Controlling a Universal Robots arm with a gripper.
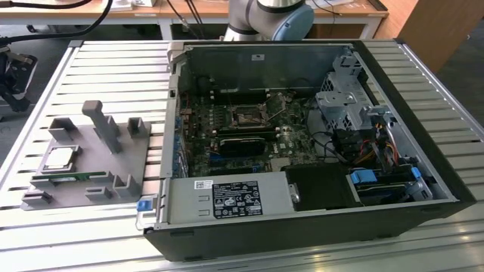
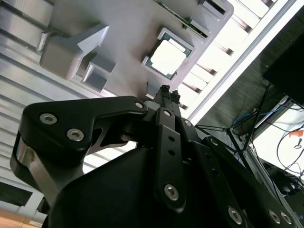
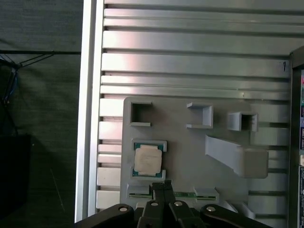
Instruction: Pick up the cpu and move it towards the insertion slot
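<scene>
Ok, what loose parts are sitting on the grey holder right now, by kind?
cpu: 1
green memory stick: 1
Total: 2, both lying on the grey holder.

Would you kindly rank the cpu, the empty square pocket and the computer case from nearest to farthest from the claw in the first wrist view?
From the claw:
1. cpu, in its recess on the gray tray, right by the claw.
2. empty square pocket, at the tray corner beyond the cpu.
3. computer case, off the tray, past the tall post.
</scene>
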